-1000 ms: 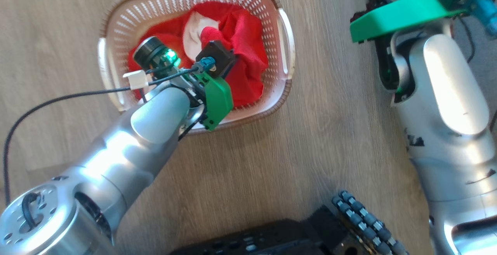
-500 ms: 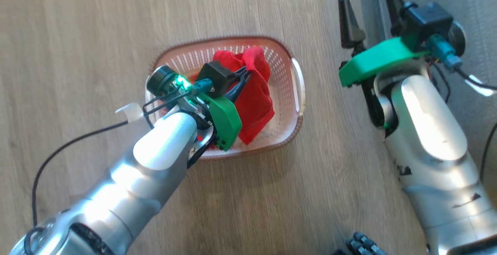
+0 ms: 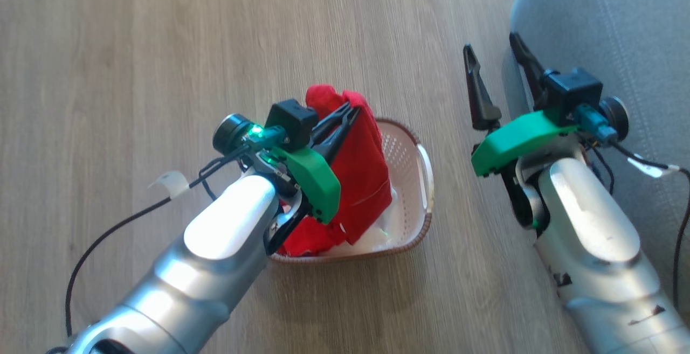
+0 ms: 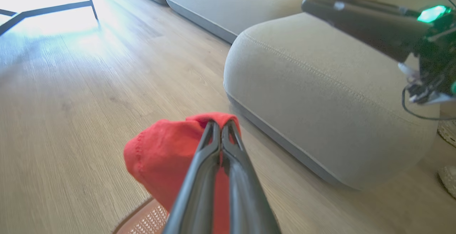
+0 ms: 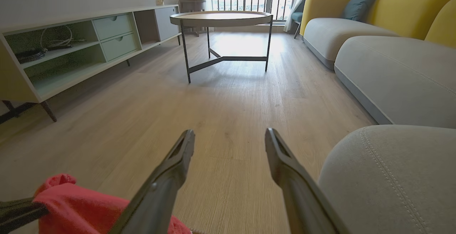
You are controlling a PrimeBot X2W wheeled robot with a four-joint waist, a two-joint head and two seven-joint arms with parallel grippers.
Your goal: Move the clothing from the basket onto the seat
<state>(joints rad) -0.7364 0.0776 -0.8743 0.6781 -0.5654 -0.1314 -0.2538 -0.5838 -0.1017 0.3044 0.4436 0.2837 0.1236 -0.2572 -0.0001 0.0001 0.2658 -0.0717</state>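
Pale wood-look planks of the floor (image 3: 161, 47) ran smooth under everything, and the basket (image 3: 404, 152) sat on them near the rounded corner of the seat (image 3: 609, 30). My left fingers (image 4: 203, 162) were pinched together on a fold of the clothing (image 3: 366, 171): one soft red garment held up by the tips in a limp drape above the basket. I could not tell whether its lower end was clear of the pile. My right fingers (image 3: 477, 90) stood spread wide with nothing between them, close to the seat's edge. I judged the job barely begun. No red showed on the part of the seat I could see, the one garment was up but not carried across, and more red cloth (image 3: 302, 243) with a bit of white fabric (image 3: 377, 235) lay in the basket's bottom. The basket looked like thin cream plastic pierced with rows of small holes, with a brown braided-look rim and a white handle (image 3: 429, 173). The seat was matte grey weave, plump, with a lighter stitch line following its bulging curve. The garment looked fleecy, with a sewn hem along one edge. Both pairs of fingers were long, dark and tapering.
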